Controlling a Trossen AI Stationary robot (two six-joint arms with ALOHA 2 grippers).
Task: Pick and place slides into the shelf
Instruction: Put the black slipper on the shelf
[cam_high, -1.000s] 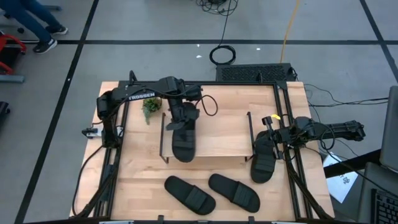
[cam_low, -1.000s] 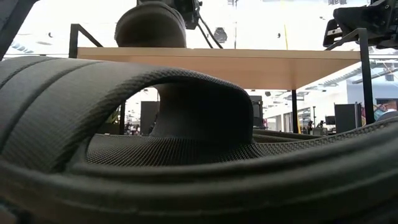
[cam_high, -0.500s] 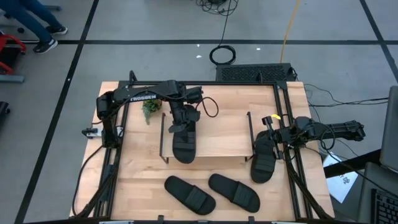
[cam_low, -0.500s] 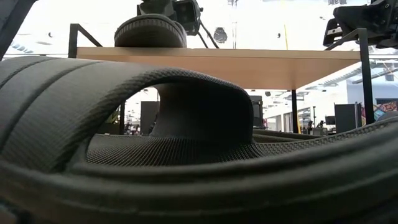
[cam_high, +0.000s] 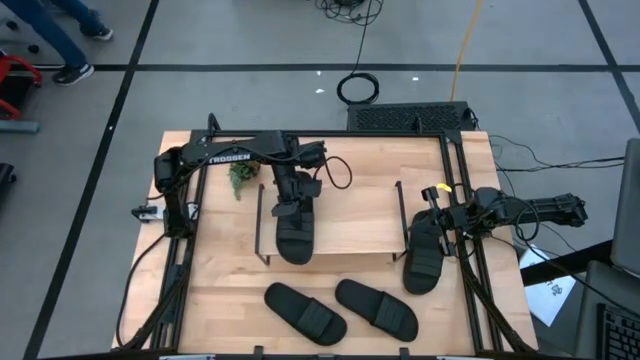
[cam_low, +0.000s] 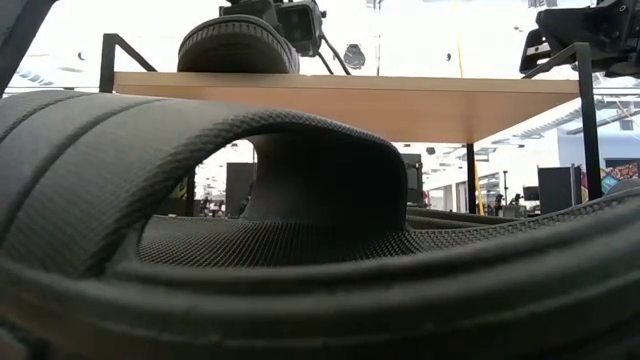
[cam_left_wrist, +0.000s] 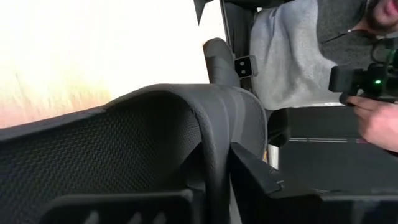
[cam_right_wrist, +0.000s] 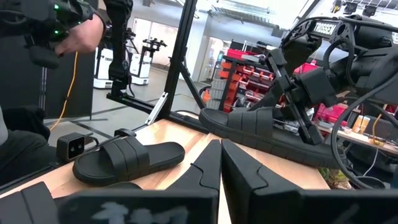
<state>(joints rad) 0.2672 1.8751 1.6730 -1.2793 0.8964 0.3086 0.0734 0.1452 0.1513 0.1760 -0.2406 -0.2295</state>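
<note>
One black slide lies lengthwise on the light plank top of the shelf, toward its left end; the low view shows that slide flat on the plank. My left gripper has begun to open at its strap. A second slide lies on the table just off the shelf's right end. My right gripper hangs over that slide's far end with its fingers shut on nothing. Two more slides lie near the table's near edge. My left gripper straddles the ribbed strap of the slide on the shelf at one edge, with one finger under the strap and the other finger outside it. It comes from the far side, slanting down. The sole rests on the plank.
A small green plant stands on the table behind the shelf's left end. The near slide fills most of the low view. A person in grey stands past the table, one hand on a controller. Black frame rails run along both table sides.
My left gripper, now starting to open at the strap, has come down a little and brought the slide with it: its raised near end has settled flat on the plank. The shelf has shifted slightly toward the table's left. The right arm has kept still.
</note>
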